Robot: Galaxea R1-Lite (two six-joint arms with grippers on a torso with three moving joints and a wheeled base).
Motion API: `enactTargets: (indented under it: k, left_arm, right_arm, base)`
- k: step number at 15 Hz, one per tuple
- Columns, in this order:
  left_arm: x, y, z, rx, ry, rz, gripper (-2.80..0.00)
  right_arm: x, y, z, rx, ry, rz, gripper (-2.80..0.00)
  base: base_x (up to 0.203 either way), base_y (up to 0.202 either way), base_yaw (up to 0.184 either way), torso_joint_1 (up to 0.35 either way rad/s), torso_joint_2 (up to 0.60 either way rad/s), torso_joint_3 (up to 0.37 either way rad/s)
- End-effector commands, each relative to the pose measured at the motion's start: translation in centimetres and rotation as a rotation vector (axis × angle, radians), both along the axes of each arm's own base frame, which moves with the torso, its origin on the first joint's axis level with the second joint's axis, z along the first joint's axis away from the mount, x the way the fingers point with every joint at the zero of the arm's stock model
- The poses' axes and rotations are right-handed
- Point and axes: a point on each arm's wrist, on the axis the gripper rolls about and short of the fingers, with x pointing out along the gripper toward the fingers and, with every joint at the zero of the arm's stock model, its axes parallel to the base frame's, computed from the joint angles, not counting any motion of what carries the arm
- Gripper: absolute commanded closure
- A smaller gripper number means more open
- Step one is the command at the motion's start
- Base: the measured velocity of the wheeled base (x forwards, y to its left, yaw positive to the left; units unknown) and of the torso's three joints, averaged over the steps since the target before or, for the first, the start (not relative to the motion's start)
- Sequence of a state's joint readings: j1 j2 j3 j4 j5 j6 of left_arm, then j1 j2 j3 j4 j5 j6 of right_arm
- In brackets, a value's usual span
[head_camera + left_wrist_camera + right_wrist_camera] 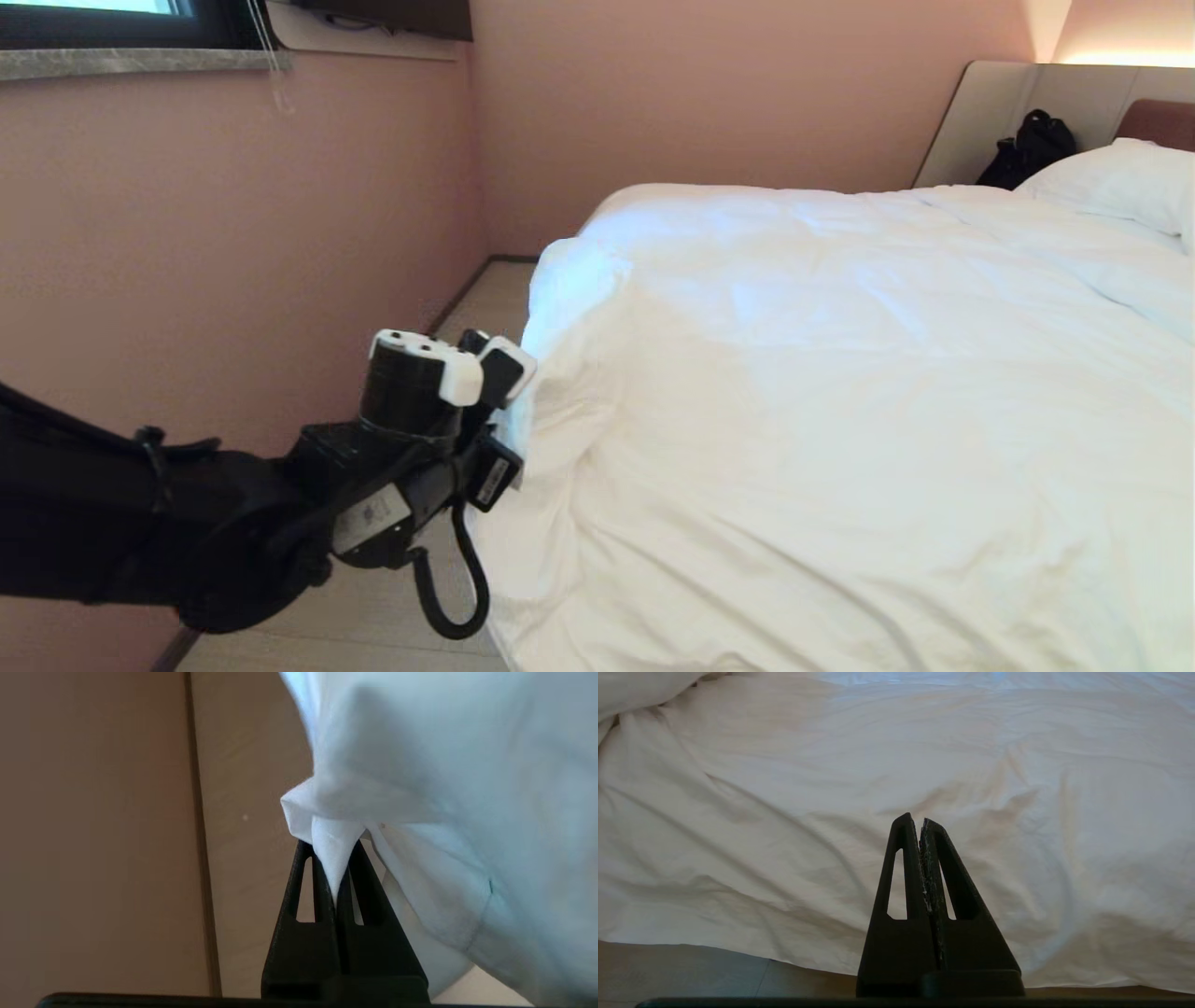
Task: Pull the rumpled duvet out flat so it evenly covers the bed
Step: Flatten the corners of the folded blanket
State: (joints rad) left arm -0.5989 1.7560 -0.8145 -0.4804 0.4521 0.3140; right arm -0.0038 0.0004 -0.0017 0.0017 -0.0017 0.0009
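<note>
The left pincer [334, 858] is clenched on a small fold at the corner of the rumpled duvet [840, 373], which lies over the bed [1018, 103] at the side near the wall. Such a thin pinch may slip if pulled hard. The right pincer [920, 826] is clenched on nothing, facing the duvet. The bed's base is hidden.

The bed [1027, 103] bears the rumpled duvet [840, 373] and a pillow [1116, 182].

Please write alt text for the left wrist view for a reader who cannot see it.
The left end effector is shut on a pinched fold of the white duvet, which bunches and drapes beside it. Behind lie a pale floor and a pinkish wall.
</note>
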Motion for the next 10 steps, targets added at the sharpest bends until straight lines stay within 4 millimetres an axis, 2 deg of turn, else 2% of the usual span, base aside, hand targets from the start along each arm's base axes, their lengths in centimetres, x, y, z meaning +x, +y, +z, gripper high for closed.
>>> enactTargets:
  k: [1, 2, 5, 8, 10]
  left_arm:
    - [-0.7, 2.8, 1.1, -0.052, -0.023, 0.084, 0.0]
    - [-0.8, 3.4, 1.1, -0.065, -0.023, 0.105, 0.0]
    - [-1.9, 7.1, 1.1, -0.128, -0.016, 0.211, 0.0]
    - [-3.3, 10.4, -0.1, -0.156, 0.032, 0.285, 0.0]
    - [-4.5, 11.7, -0.6, -0.19, 0.05, 0.308, 0.0]
  right_arm:
    - [0.0, 0.0, 0.0, 0.001, 0.001, 0.001, 0.0]
    - [0.0, 0.0, 0.0, 0.001, 0.0, 0.001, 0.0]
    - [0.0, 0.0, 0.0, -0.001, 0.001, 0.001, 0.0]
    - [0.0, 0.0, 0.0, -0.001, 0.0, 0.001, 0.0]
    - [0.0, 0.0, 0.0, 0.0, -0.001, 0.001, 0.0]
  base:
    - [0.0, 0.0, 0.0, 0.0, 0.0, 0.0]
    - [0.0, 0.0, 0.0, 0.0, 0.0, 0.0]
    - [0.0, 0.0, 0.0, 0.0, 0.0, 0.0]
    - [0.0, 0.0, 0.0, 0.0, 0.0, 0.0]
    - [0.0, 0.0, 0.0, 0.0, 0.0, 0.0]
